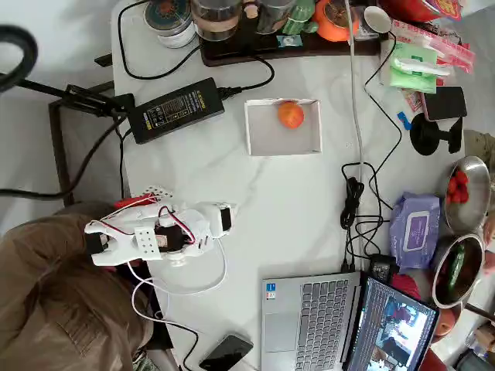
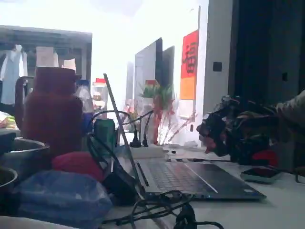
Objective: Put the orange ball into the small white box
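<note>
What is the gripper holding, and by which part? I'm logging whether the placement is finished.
Nothing. The orange ball lies inside the small white box, while the gripper sits folded back well away from both, jaws on nothing.

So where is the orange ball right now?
In the overhead view the orange ball sits inside the small white box, near its top edge, just right of the black power brick.

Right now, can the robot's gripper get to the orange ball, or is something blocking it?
Probably yes. The orange ball already lies inside the small white box, whose top is open. Bare table lies between it and the folded arm; I can't make out the gripper itself.
</note>
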